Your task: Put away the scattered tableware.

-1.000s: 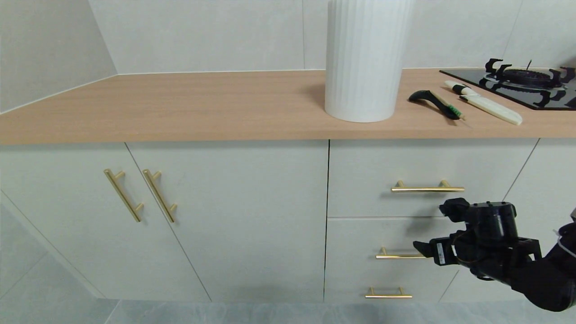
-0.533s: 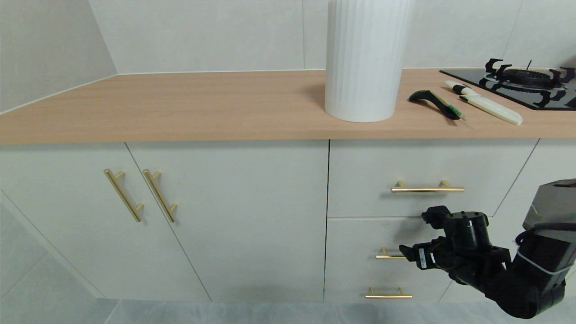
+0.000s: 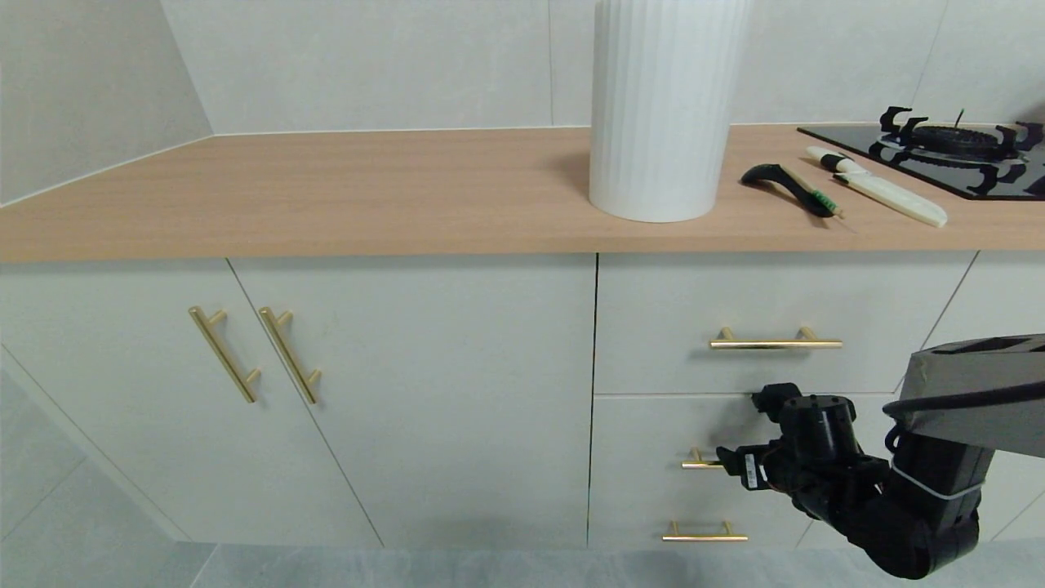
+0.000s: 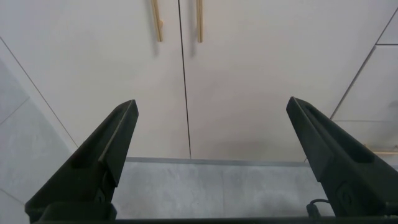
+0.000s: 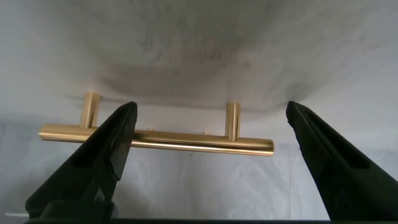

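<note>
— How far along was the tidying at that point?

— Barely begun. Both pieces lay out on the countertop (image 3: 367,196), at its right end. The black-handled tool (image 3: 790,188) was just right of the white ribbed container (image 3: 660,106). The pale knife (image 3: 878,186) sat right of that, beside the hob (image 3: 947,151). Nothing of yours was touching either one.

— And the arms?

— Your right gripper (image 3: 744,430) was low down, in front of the stack of drawers on the right, level with the middle drawer handle (image 5: 155,140). Its fingers were spread wide, with the brass bar lying across the gap between them. They had not closed on it and held nothing. Your left gripper (image 4: 209,106) was just as wide open and empty, facing the bottom of the cabinet doors (image 4: 186,74) on the left.

— So what was left?

— Nearly all of it, I'd judge. All three drawers looked shut. You had yet to clamp that bar and pull the drawer out, carry the tool and the knife down into it, and push it closed.
</note>
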